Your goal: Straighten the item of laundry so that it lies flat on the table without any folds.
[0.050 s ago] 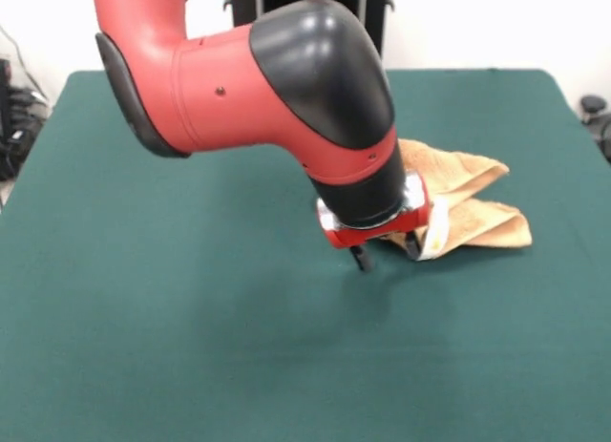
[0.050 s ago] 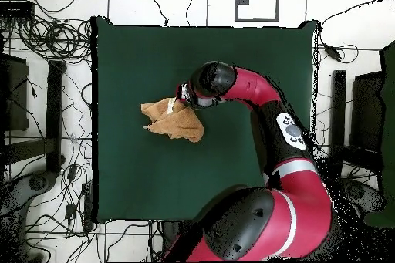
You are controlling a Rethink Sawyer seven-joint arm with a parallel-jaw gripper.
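Towel (image 1: 468,199) is seen bunched in folds on the table (image 1: 191,347), touching the gripper (image 1: 387,254) on one side and spreading away from it. The gripper is lowered close to the cloth surface, its two dark fingers (image 1: 361,260) parted, one at the towel's pale edge. No fabric is pinched.

Orange-tan towel (image 1: 468,199) on dark green surface (image 1: 191,318); red and black arm (image 1: 267,89); white band on the towel.
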